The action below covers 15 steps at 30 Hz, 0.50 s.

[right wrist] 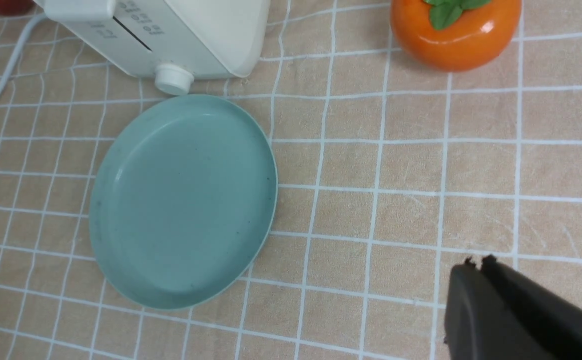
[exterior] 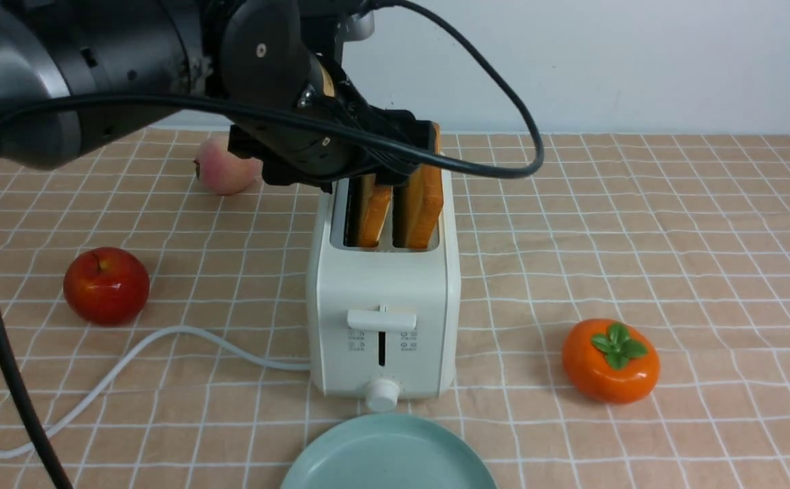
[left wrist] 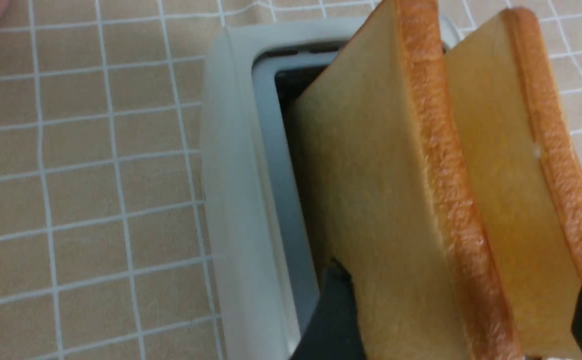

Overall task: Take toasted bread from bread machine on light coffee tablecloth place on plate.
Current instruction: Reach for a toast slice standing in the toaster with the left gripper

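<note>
My left gripper [left wrist: 463, 280] directly above toaster [exterior: 381, 299], jaws wide, straddling only the left upright toast slice [left wrist: 381, 200], flat faces toward fingers [left wrist: 336, 310]. My right gripper [right wrist: 476, 264] closed, empty, near plate [right wrist: 98, 210], farther from toast.

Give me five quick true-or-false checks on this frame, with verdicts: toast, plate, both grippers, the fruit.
1. Both slices of toasted bread stand in the bread machine slots. True.
2. The plate holds one slice. False: it is bare.
3. The left gripper is open, its jaws straddling only the left slice. True.
4. The right gripper is open above the plate. False: it is shut, over the light coffee tablecloth, apart from the plate.
5. The persimmon lies to the bread machine's right. True.
</note>
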### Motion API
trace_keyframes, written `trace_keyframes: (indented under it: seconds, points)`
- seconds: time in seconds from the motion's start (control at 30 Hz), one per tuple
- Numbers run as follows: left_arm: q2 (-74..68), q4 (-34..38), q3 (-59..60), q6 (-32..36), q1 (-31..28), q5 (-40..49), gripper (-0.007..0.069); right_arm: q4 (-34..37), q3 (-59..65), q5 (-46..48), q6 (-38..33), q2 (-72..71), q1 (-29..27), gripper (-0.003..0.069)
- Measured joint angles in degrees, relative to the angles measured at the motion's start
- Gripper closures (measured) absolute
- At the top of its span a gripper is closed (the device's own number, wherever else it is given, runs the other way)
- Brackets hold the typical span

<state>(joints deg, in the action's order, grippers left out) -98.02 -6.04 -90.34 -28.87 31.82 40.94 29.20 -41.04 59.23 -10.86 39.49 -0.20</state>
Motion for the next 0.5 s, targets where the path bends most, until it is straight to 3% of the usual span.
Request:
trace_keyframes:
  seconds: [0.1,0.17,0.23,0.27,0.3,0.37,0.5]
  points:
    - [-1.1,-2.2,-0.1,-0.2,0.0,-0.3,0.0097,0.0,0.0,0.0,0.0,0.0,0.0,0.0645]
    - [-1.7,-3.8,-0.1,-0.8,0.0,0.4,0.0176,0.0,0.0,0.0,0.0,0.0,0.0,0.0643]
    - [-1.9,-5.0,-0.1,-1.4,0.0,1.0,0.0311,0.0,0.0,0.0,0.0,0.0,0.0,0.0641]
    - [-1.9,-5.2,-0.1,-1.4,0.0,1.0,0.0328,0.0,0.0,0.0,0.0,0.0,0.0,0.0641]
    - [-1.9,-6.1,-0.2,-1.5,0.0,1.1,0.0453,0.0,0.0,0.0,0.0,0.0,0.0,0.0638]
    - [-1.0,-7.5,-1.4,-1.5,0.0,1.9,0.0570,0.0,0.0,0.0,0.0,0.0,0.0,0.0636]
    - [3.7,-8.8,-4.6,-1.5,0.0,3.0,0.0561,0.0,0.0,0.0,0.0,0.0,0.0,0.0634]
